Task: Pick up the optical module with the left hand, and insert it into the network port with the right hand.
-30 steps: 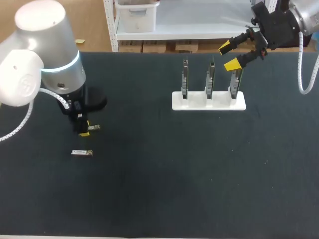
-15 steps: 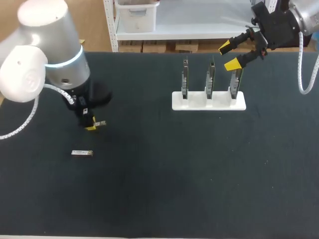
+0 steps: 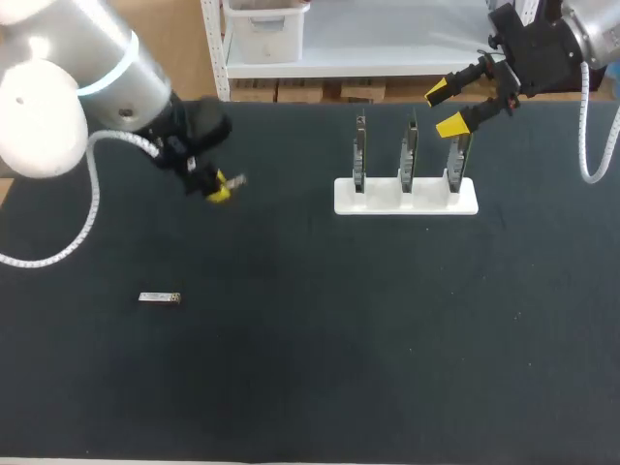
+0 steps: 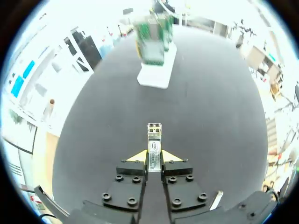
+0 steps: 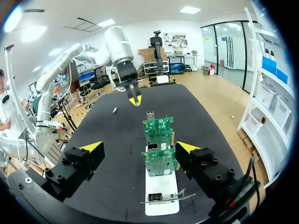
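At upper left of the head view, the left arm comes in over the black table (image 3: 339, 368). Its left gripper (image 3: 221, 187) is clamped on the optical module (image 3: 235, 180), which hangs above the table surface. The left wrist view confirms the grip: both yellow fingertips (image 4: 138, 156) press the module's sides, and its metal end sticks out ahead of them. The fingers stand only the module's width apart.

A second module (image 3: 160, 297) lies flat on the table at lower left of the frame, well apart from the left gripper.

Right of centre, in the upper half of the frame, a white holder (image 3: 406, 197) rests on the table. It carries three circuit boards (image 3: 411, 150) standing upright in a row. The network ports on them are too small to make out from the head view.

At upper right, the right gripper (image 3: 444, 108) is above the rightmost board, with its fingers spread wide and nothing held. In the right wrist view the green boards line up one behind another between the spread fingers, and neither finger touches them.
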Available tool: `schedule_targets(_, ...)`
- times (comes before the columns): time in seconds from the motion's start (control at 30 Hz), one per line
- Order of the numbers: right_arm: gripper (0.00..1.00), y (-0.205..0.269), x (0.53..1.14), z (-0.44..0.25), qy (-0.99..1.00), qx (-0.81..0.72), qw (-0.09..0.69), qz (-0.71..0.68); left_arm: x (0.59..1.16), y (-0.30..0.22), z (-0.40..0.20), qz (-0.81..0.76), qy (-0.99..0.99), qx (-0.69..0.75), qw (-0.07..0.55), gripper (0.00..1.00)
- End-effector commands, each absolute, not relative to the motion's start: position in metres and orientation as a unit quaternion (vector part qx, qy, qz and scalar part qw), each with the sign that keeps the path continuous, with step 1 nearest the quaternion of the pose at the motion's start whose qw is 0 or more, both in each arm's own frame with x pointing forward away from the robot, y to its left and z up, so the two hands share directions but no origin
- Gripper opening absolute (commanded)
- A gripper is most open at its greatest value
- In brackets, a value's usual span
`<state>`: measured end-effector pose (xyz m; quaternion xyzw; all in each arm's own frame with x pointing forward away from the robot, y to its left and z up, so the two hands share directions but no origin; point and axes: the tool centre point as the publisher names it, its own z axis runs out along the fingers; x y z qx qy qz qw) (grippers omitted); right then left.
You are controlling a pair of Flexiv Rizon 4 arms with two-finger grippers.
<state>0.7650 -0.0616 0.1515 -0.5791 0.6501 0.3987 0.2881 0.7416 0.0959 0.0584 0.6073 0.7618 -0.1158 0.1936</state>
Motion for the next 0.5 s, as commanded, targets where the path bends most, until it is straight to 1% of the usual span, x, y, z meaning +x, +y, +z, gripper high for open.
schedule_targets(0.03,1.00,-0.062,0.762,0.152,0.651,-0.578,0.290,0.397,0.761,0.092,0.068,-0.173,0.758,0.565,0.275,0.00)
schedule_targets(0.13,1.00,-0.062,0.762,0.152,0.651,-0.578,0.290,0.397,0.778,0.082,0.083,-0.183,0.765,0.531,0.315,0.00)
schedule_targets(0.33,1.00,-0.062,0.762,0.152,0.651,-0.578,0.290,0.397,0.805,0.048,0.128,-0.216,0.734,0.509,0.395,0.00)
schedule_targets(0.5,1.00,-0.062,0.762,0.152,0.651,-0.578,0.290,0.397,0.817,0.012,0.160,-0.252,0.695,0.505,0.445,0.00)
